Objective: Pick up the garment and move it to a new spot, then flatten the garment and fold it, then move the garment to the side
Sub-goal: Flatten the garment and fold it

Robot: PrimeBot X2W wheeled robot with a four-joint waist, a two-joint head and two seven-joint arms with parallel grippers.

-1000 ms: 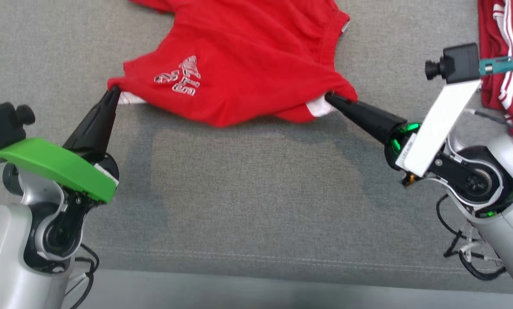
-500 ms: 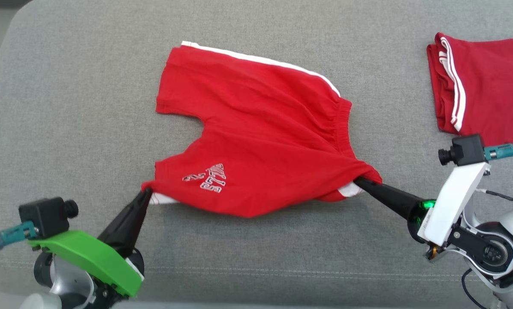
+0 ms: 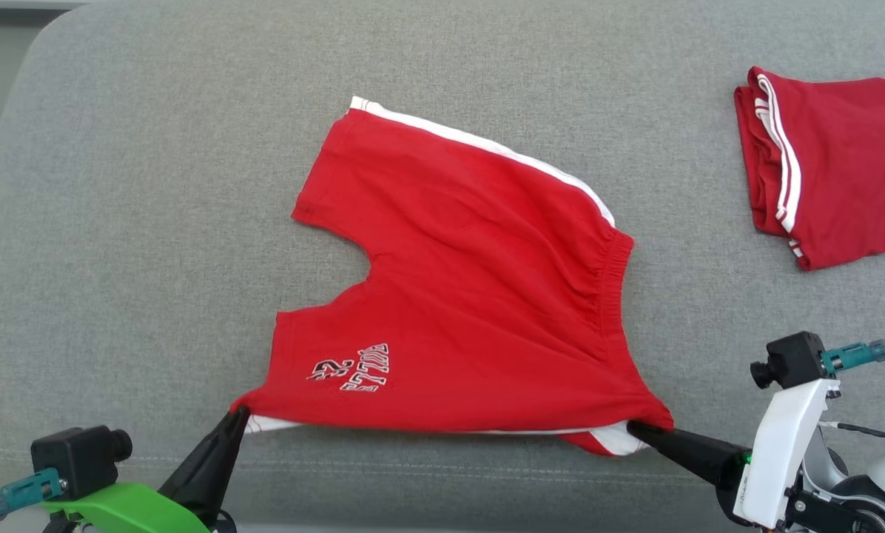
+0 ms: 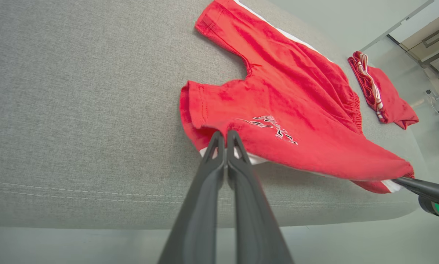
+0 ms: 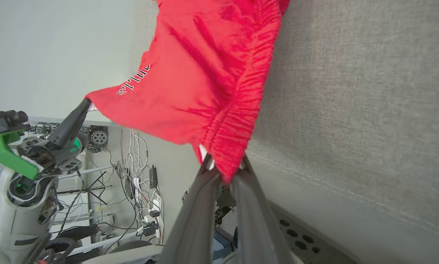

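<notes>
Shorts, red with white side stripes and a small printed logo, lie mid-frame on grey upholstered cushion in the head view. The gathered elastic waistband faces 3 o'clock. The two leg openings face 9 o'clock, the far leg reaching toward 11 o'clock. The far half lies flat on the fabric. The near edge is pulled taut in a straight line between the two grippers, close to the cushion's front seam.

Left gripper, at 7 o'clock: fingers pressed together, pinching the hem corner of the near leg, with a white stripe showing right at the tips. The left wrist view has red cloth caught between both fingertips and the corner raised a little off the cushion.

Right gripper, at 5 o'clock: fingers clamped on the near end of the waistband. The right wrist view has bunched elastic wedged between the tips, a white edge peeking out beside it.

Second red garment, folded, with white stripes along its edge, rests at 2 o'clock on the same cushion, well apart from the shorts.
</notes>
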